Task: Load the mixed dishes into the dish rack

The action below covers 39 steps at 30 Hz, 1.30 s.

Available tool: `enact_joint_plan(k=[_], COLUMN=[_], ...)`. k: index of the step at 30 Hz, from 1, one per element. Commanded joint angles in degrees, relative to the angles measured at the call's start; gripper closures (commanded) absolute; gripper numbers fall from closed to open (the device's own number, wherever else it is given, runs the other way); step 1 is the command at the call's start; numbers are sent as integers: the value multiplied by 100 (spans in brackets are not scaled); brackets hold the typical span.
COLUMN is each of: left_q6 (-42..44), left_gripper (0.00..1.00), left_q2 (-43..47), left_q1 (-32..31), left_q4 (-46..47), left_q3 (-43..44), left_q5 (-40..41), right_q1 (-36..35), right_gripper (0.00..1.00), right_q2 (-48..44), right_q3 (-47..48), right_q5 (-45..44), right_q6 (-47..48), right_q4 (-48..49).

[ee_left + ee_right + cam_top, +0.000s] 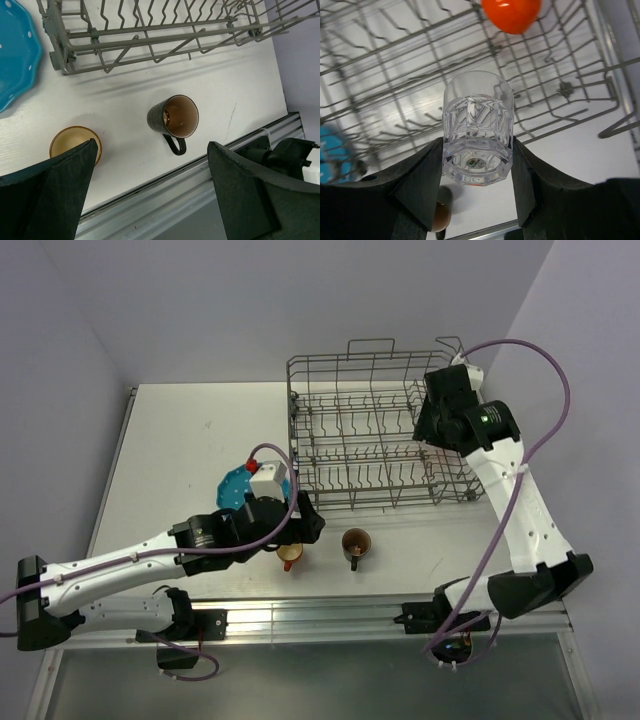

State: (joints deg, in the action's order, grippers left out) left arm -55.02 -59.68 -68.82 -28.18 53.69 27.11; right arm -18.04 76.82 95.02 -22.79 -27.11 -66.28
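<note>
Firmly, the right pincer (476, 167) clamps the small clear glass (477, 120).

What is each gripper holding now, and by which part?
The right gripper holds the clear glass by its side walls, near the thick base, clamped from both sides. The left gripper is open and holds nothing.

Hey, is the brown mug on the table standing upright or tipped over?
Upright. The dark brown mug stands on its base on the table, open mouth facing up, handle out to the side.
</note>
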Motion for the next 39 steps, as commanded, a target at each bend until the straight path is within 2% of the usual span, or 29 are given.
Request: enact_joint_plan(k=[1,5,11,28,39], left_q6=[352,457,545,581,581], left_gripper=[2,1,1,1,1], left_q2=[-105,-149,-158,-228,-404], left_q1=[9,17,70,176,176], left_q4=[304,524,630,885,902], left_q3=[326,230,89,-78,-8], left_q5=[-83,-180,-180,-470,-655], right_q1=[353,845,1162,1171,1171], right_gripper=[100,100,100,100,100], right_q2=[254,562,887,1397,1740], right_q3=[201,52,25,-572,-819], right_q5=[-499,-236,116,740,828], right_q6=[320,496,655,611,479], right_q4=[-324,-114,1,291,362])
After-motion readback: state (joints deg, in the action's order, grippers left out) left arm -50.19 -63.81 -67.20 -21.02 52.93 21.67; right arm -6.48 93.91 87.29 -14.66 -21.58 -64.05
